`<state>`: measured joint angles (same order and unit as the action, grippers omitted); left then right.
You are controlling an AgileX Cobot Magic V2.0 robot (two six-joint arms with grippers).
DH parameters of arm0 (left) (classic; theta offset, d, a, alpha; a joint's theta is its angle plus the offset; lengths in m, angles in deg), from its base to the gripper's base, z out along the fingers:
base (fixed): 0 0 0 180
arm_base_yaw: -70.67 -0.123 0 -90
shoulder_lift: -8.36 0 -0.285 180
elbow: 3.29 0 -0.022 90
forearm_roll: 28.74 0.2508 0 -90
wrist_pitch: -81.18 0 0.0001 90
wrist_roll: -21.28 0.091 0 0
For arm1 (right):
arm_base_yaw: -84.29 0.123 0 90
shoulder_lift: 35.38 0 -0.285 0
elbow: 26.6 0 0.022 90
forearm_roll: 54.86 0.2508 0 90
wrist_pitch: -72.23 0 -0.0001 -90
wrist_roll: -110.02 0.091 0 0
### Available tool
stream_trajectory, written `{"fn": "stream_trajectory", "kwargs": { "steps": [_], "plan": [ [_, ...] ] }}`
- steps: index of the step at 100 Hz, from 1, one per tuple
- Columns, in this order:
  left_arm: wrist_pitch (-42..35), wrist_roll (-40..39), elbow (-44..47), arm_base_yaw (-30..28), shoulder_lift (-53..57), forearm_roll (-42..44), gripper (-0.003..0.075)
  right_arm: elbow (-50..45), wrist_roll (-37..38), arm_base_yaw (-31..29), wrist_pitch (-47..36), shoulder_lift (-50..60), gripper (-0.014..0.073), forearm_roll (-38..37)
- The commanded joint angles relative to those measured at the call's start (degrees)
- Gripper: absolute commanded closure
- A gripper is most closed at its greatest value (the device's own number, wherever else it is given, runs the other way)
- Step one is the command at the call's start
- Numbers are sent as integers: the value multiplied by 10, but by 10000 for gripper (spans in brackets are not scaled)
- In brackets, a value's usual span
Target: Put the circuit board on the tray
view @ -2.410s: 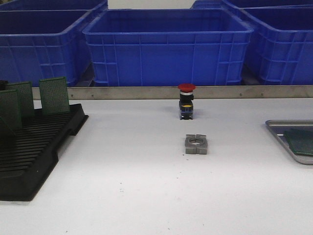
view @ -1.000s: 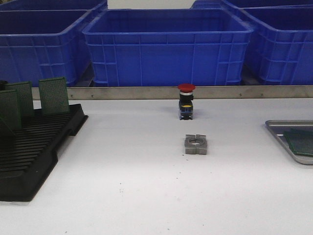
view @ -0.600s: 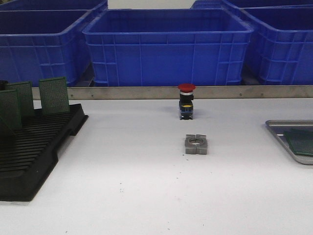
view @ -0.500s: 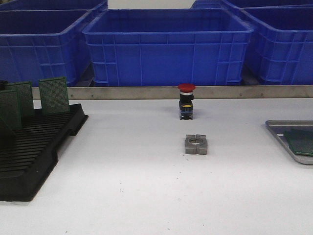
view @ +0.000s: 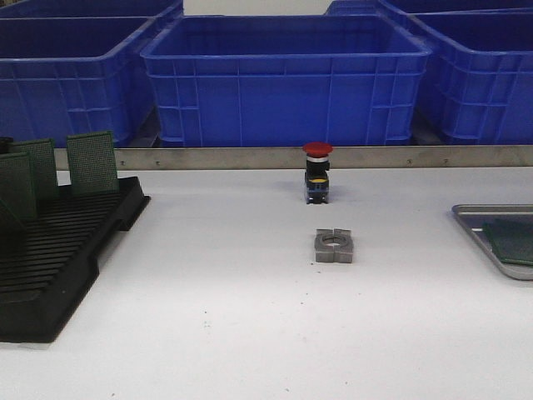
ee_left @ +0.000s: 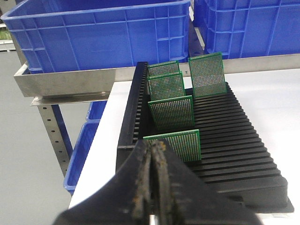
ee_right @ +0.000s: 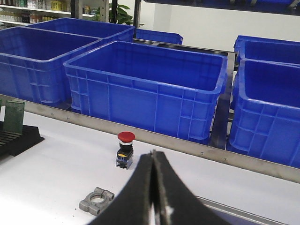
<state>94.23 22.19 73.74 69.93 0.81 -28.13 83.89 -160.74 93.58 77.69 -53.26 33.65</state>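
Note:
The grey tray [view: 493, 210] lies at the table's right edge, cut off by the front view's border. A green circuit board [view: 510, 241] lies flat in it. More circuit boards [ee_left: 178, 145] stand upright in the black slotted rack [ee_left: 234, 154] at the left. My left gripper [ee_left: 153, 146] hangs shut and empty just short of the nearest upright board. My right gripper [ee_right: 153, 155] is shut and empty above the table, with the tray's rim [ee_right: 234, 212] just beyond it. Neither gripper shows in the front view.
A red-capped push button [view: 317, 172] stands mid-table at the back, with a grey metal clamp block [view: 334, 246] in front of it. Big blue bins [view: 283, 79] sit behind a metal rail. The rack [view: 50, 258] fills the left side.

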Motion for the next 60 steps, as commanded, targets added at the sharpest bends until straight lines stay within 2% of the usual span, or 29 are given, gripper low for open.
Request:
{"fn": "stream_trajectory", "kwargs": {
  "steps": [1, 12, 21, 28, 38, 50, 60],
  "plan": [
    [-47, 1, 17, -2, 19, -6, 737, 15, -6, 2, -3, -6, 652, 9],
    [-47, 1, 17, -2, 19, -6, 737, 15, -6, 1, -11, -6, 652, 8],
    [-47, 1, 17, -2, 19, -6, 737, 14, -5, -6, -66, -6, 652, 3],
    [-47, 1, 17, -2, 19, -6, 737, 9, 21, -18, -88, -6, 652, -55],
    [-47, 1, 17, -2, 19, -6, 737, -3, 156, -42, -90, -6, 652, -216],
    [-47, 1, 17, -2, 19, -6, 737, -26, 401, -80, -88, -5, 652, -451],
    [-47, 1, 17, -2, 19, -6, 737, -56, 562, -109, -77, 11, 652, -608]
  ]
}}
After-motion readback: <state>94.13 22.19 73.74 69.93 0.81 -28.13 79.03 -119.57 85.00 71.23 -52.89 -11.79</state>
